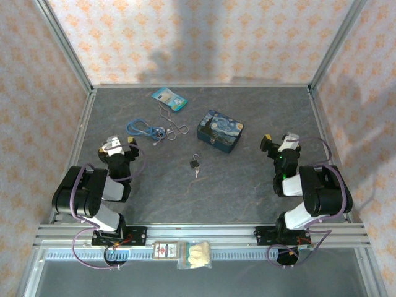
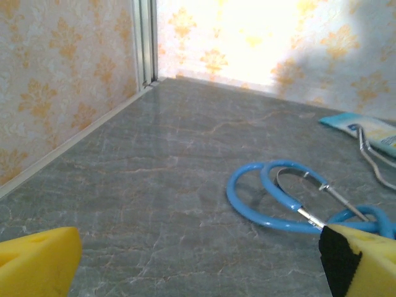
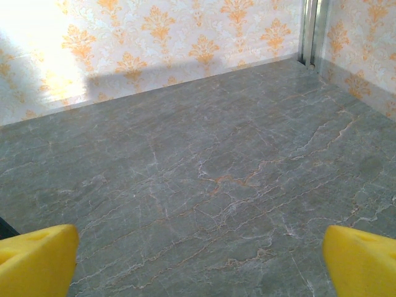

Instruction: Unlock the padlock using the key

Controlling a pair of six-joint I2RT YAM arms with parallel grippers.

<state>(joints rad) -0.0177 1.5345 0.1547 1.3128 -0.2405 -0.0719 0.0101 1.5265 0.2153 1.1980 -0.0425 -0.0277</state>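
The tiny dark padlock (image 1: 195, 162) with its thin silvery shackle lies near the middle of the grey table, and the small pale key (image 1: 197, 172) rests just in front of it. My left gripper (image 1: 119, 146) hovers at the left side, well apart from both, open with nothing between its yellow fingers (image 2: 37, 263). At the right side my right gripper (image 1: 279, 142) is also open and empty, its yellow fingertips (image 3: 360, 263) spread over bare table.
A blue starry tin (image 1: 219, 131) stands right of centre, behind the padlock. A blue cord with metal tubes (image 1: 143, 128) (image 2: 291, 198) and bent wire loops (image 1: 170, 120) lie at the back left. A pale blue packet (image 1: 169, 98) sits further back. Patterned walls enclose the table.
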